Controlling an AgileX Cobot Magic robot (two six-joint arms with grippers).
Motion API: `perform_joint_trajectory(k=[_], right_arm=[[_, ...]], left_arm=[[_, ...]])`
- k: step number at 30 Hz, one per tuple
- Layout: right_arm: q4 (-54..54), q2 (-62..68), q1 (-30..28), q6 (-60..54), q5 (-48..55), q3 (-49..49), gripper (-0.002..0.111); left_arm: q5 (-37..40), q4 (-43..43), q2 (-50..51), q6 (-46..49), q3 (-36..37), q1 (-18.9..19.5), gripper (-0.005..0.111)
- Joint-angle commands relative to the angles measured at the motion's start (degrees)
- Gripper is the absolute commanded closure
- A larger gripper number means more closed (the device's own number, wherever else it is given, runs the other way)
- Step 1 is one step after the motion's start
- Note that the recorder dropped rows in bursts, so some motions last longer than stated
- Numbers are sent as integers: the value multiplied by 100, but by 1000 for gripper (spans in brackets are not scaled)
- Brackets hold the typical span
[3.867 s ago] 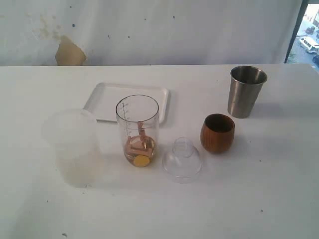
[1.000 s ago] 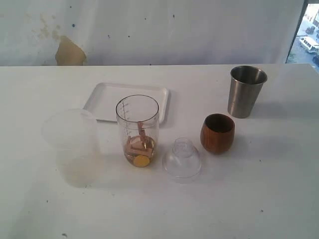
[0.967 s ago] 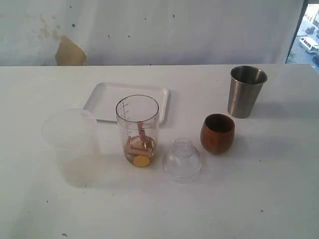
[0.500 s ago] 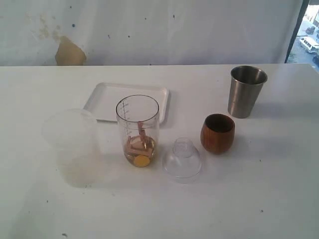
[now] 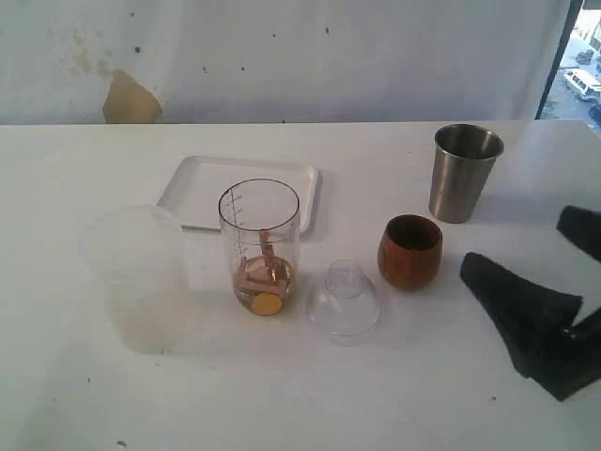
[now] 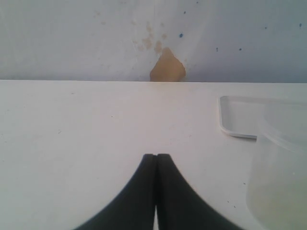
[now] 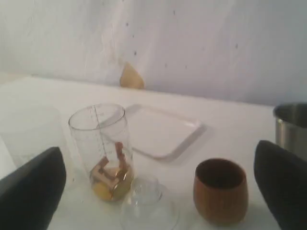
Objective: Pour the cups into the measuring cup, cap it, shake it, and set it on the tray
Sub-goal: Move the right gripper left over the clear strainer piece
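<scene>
Exterior view: right gripper, jaws wide open, sits lower right, with the upright wooden cup just left of it. Left gripper is pinched closed, so the right arm's nearer.

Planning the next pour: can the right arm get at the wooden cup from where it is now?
Probably yes. The right gripper is open and faces the wooden cup with only bare table between them; the steel cup and clear lid stand apart from it.

Exterior high, angled down at table; wrist views low, facing wall; all share tray.
</scene>
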Motion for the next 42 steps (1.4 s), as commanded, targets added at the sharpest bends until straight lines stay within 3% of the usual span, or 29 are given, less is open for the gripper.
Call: perform_joint_trajectory(k=[1,4,7,12,16,22,24,31,34,38,42], right_arm=[[-214,1777,25,-251,-1072,-335,9],[-324,3109,260,-799,-1646,-661,9],[-317,3972,802,-1719,-1442,-945,9],[540,4676,1618,-2064,-9,-1600,9],[637,4780,2008,-2110,911,-2115,9],[644,4780,2086,-1754,1475,-2473,9],[644,4780,2086,-981,1260,-2479,9],[577,4780,2086,-972,852,-2562,9],[666,4780,2174,-945,1253,-2686,17],[655,4780,2430,-932,2305,-3016,49],[473,4780,2731,-522,3096,-3524,46]], left_arm=[[-14,-69,26,4,-12,11,3],[-14,-69,26,4,-12,11,3],[-14,-69,26,4,-12,11,3],[-14,-69,26,4,-12,11,3],[-14,-69,26,4,-12,11,3],[-14,-69,26,4,-12,11,3],[-14,-69,26,4,-12,11,3],[-14,-69,26,4,-12,11,3],[-14,-69,26,4,-12,11,3],[-14,-69,26,4,-12,11,3],[-14,-69,26,4,-12,11,3]])
